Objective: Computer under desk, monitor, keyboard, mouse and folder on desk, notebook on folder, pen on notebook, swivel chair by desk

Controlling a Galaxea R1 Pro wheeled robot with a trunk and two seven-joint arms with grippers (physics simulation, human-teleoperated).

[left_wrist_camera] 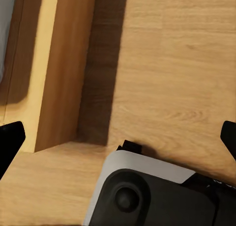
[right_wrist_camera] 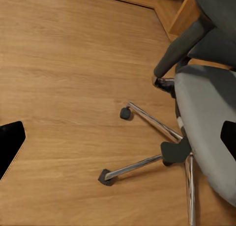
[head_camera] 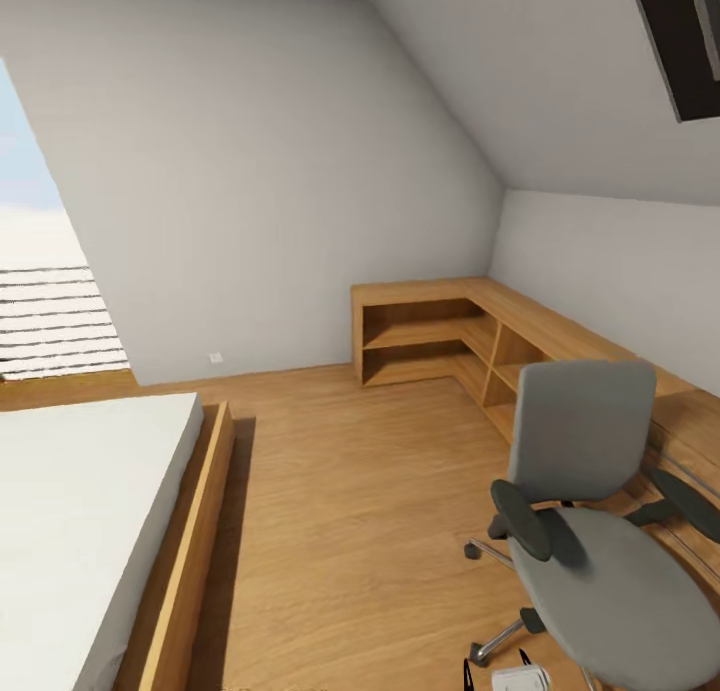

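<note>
Just one swivel chair [head_camera: 600, 531], one bed [head_camera: 90, 511]; both grippers' fingers spread apart.

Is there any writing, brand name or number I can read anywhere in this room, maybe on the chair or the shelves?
None can be read.
Swivel chair: plain grey padding, no label.
Oak shelf unit: bare wood, no markings.
Small wall plate near the floor: too small to tell whether it carries any sign.
</note>
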